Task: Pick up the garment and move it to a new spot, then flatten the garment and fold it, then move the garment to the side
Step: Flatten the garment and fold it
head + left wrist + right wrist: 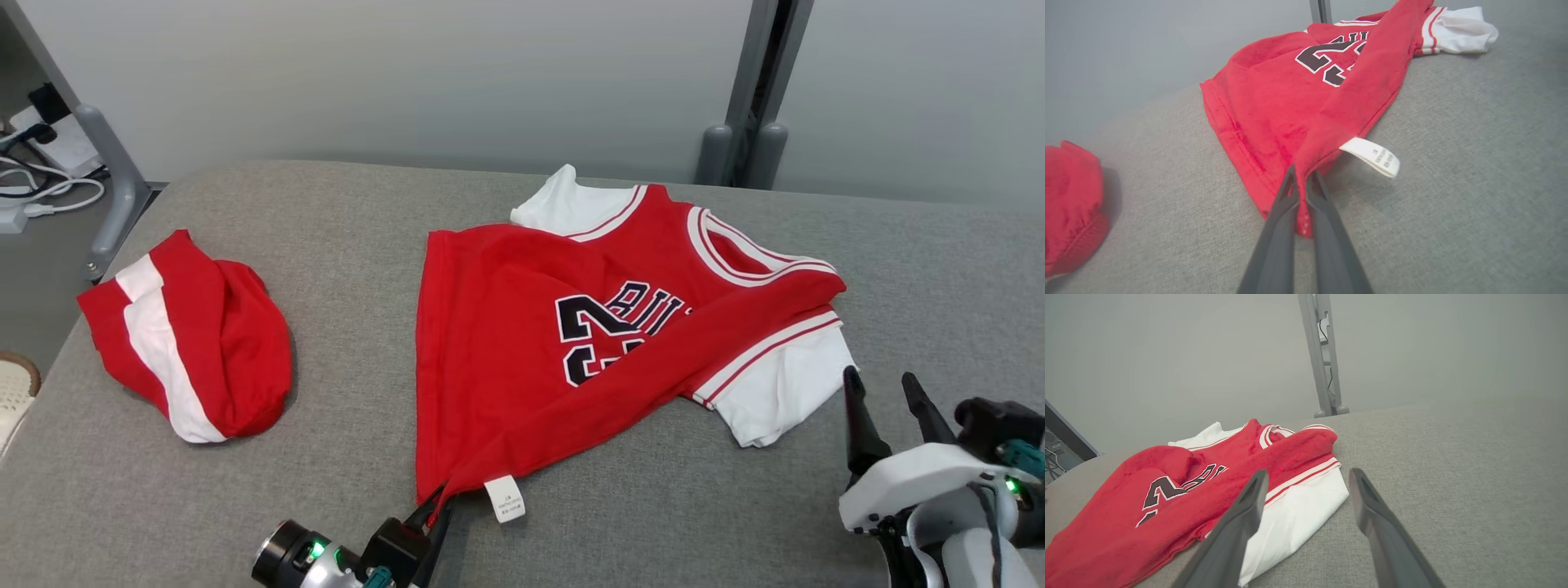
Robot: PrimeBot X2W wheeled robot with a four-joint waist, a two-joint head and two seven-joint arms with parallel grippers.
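**On the grey desk (735,506), a garment (506,351) is held by one corner**

At the middle of the desk the red garment is seen partly spread. A diagonal fold is laid across its black numerals. Its near hem corner is pinched between the closed fingers of the left hand (1301,176), beside a white label (504,498). The right hand (880,378) is held open, gripping nothing, just beside the white sleeve (784,392) at the right.

The pinch is judged slight. Should the corner be pulled hard, the cloth could be lost from the fingers, or the garment could be dragged into a tighter bunch rather than flattened. A second red-and-white bundle (192,343), well apart at the left, could be caught up if the garment were swept that way.

No container is to be made out on the desk, and both pieces lie directly on its surface.
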